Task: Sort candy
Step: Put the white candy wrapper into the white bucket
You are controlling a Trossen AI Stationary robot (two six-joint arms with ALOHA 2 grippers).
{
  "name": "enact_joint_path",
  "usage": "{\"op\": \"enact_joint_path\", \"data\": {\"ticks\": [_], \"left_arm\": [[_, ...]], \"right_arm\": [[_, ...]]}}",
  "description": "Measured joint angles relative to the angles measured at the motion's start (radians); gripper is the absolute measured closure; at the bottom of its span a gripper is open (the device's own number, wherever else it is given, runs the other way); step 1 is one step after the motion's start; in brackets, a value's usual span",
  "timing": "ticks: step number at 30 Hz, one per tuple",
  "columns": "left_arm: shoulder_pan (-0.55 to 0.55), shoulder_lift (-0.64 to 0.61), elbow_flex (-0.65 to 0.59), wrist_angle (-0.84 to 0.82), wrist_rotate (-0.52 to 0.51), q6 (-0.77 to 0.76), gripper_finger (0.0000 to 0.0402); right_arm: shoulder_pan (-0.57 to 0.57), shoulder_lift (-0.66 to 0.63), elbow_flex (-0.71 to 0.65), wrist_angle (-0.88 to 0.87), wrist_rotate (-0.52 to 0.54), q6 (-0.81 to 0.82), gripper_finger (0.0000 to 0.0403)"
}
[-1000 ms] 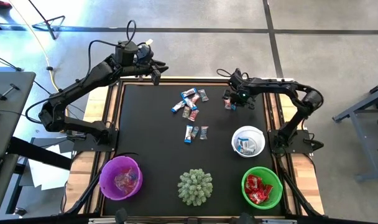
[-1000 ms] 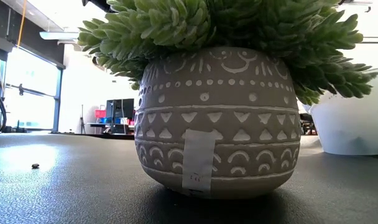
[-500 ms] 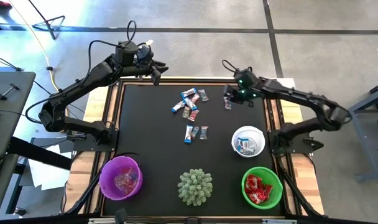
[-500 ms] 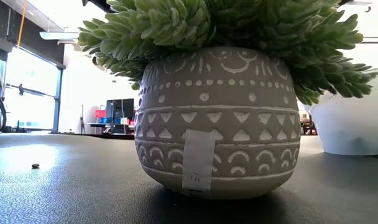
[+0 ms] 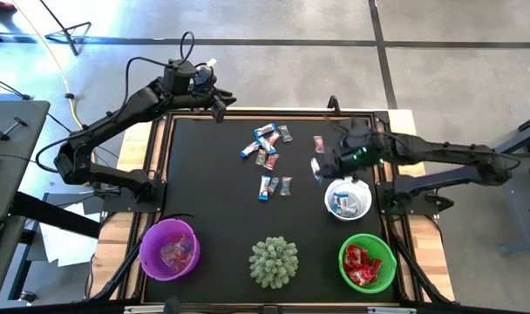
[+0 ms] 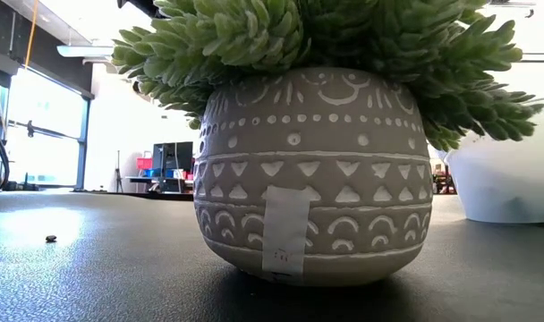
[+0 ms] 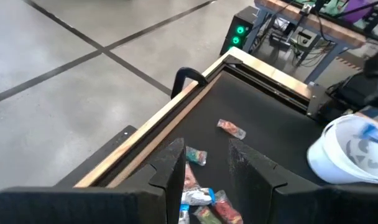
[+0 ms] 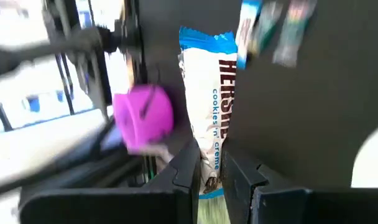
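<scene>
Since half a second earlier the right gripper (image 5: 318,168) had swung from the worktop's (image 5: 204,201) far right edge back toward the white bowl (image 5: 363,206), ending just at the bowl's 10 o'clock rim; the right arm had stretched out flatter along the right side. A pinkish candy (image 5: 318,143) lay alone on the mat at 12 o'clock from that gripper, apart from it. The left arm had not shifted, its left gripper (image 5: 220,103) hovering over the far left corner at 11 o'clock of the worktop. In the right wrist view the jaws were pinching a blue-and-white candy (image 8: 214,112), a cookies-and-creme wrapper, clamped at its lower end between the two fingers (image 8: 186,171) with most of the wrapper sticking out past the tips. In the left wrist view the left jaws stood spread, nothing between them, with loose candy on the mat beyond. The main candy cluster (image 5: 267,148) sat near the worktop's centre toward 12 o'clock, three more pieces (image 5: 275,186) just below it at centre. Purple bowl (image 5: 169,249) at 7 o'clock, green bowl (image 5: 367,262) with red candy at 5 o'clock, spiky green plant (image 5: 274,261) at 6 o'clock; its patterned pot (image 6: 308,179) filled the low view.
</scene>
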State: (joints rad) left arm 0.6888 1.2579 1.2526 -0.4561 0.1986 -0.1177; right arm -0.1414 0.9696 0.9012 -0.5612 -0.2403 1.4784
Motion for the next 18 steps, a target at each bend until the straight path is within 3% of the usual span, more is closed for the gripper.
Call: {"op": "enact_joint_path", "data": {"ticks": [4, 9, 14, 18], "left_arm": [[-0.022, 0.0, 0.0, 0.011, 0.001, -0.039, 0.0296], [-0.052, 0.0, 0.0, 0.05, 0.0, -0.121, 0.0296], [-0.083, 0.0, 0.0, 0.097, 0.0, -0.189, 0.0296], [-0.113, 0.0, 0.0, 0.122, 0.0, -0.239, 0.0296]], "right_arm": [[0.148, -0.04, 0.0, -0.064, 0.0, 0.048, 0.0361], [0.302, -0.072, 0.001, -0.271, 0.019, 0.116, 0.0361], [0.385, -0.075, 0.001, -0.5, 0.133, 0.122, 0.0361], [0.407, -0.073, 0.001, -0.567, 0.224, 0.118, 0.0361]]}}
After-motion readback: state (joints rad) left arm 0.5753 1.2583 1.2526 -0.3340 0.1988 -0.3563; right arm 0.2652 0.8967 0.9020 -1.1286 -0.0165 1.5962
